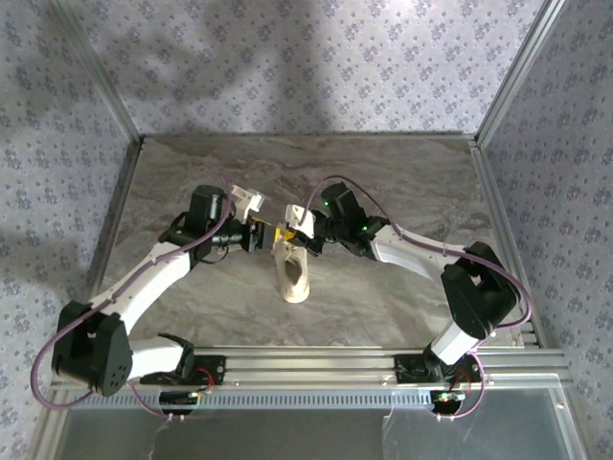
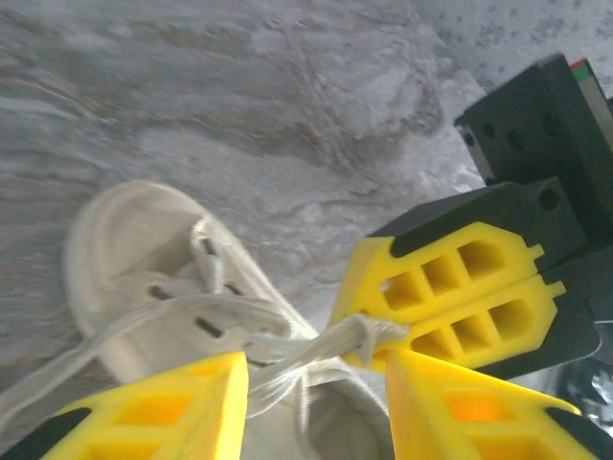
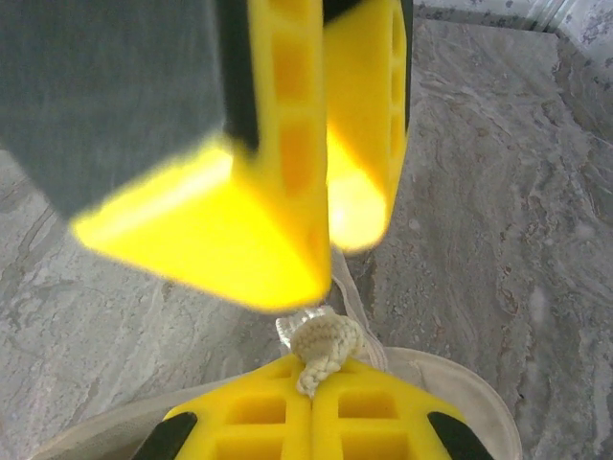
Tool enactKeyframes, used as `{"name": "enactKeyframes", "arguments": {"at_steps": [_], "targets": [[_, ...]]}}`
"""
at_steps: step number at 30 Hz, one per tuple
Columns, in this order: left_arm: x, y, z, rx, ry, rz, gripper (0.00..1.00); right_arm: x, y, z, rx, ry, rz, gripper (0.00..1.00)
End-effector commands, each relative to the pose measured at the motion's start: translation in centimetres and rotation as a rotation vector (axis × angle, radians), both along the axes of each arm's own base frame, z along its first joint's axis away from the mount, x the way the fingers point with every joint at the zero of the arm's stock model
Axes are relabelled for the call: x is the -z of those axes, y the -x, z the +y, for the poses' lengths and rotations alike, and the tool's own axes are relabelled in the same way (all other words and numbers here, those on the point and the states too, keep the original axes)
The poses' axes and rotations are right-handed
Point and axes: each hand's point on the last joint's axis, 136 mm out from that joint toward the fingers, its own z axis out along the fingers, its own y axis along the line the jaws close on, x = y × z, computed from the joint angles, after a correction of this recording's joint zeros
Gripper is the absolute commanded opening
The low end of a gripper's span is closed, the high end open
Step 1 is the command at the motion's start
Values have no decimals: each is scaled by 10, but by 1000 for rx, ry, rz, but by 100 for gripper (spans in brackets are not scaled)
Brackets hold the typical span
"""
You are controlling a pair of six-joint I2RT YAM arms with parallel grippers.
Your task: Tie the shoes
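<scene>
The cream sneaker (image 1: 294, 278) stands on the marbled table between both arms, toe away from the near edge. In the left wrist view the sneaker (image 2: 124, 230) shows its eyelets, and white laces (image 2: 306, 350) run from them to the right. My right gripper (image 2: 374, 328) is shut on a bunched lace, and in its own view the knotted lace end (image 3: 326, 343) pokes out above its closed tips (image 3: 314, 372). My left gripper (image 2: 316, 383) is open, its fingers either side of the stretched laces over the shoe's opening. From above, the left gripper (image 1: 261, 235) and right gripper (image 1: 290, 228) almost meet over the toe.
Grey marbled tabletop (image 1: 402, 182) lies all around the shoe, enclosed by patterned walls with metal frame posts (image 1: 508, 86). An aluminium rail (image 1: 316, 369) carrying the arm bases runs along the near edge. The left gripper's yellow fingers (image 3: 287, 163) hang very close above the right gripper's tips.
</scene>
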Motion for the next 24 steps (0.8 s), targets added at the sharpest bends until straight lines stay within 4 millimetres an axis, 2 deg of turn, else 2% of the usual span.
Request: {"name": "enactKeyframes", "arguments": {"at_steps": [1,5,9,12,15,18,21,22,24], "targets": [[-8,-17,38,-156,-114,-74,47,-10,-4,2,21,1,-1,0],[29,-34,98,-408,-299,65,49,-11,-2,2,16,7,12,0],[76,-36,138,-586,-440,294,48,-14,0,4,8,14,24,0],[103,-31,161,-735,-506,460,47,-14,2,4,7,25,35,0],[121,-27,166,-839,-495,575,46,-12,5,5,5,34,38,0],[133,-22,162,-919,-440,673,47,-9,6,6,3,45,42,0],[139,-24,151,-963,-377,706,49,-7,7,8,0,47,50,0],[139,-25,149,-977,-362,710,54,-7,8,9,0,47,51,0],[138,-30,143,-995,-339,706,57,-7,9,10,-3,48,55,0]]}}
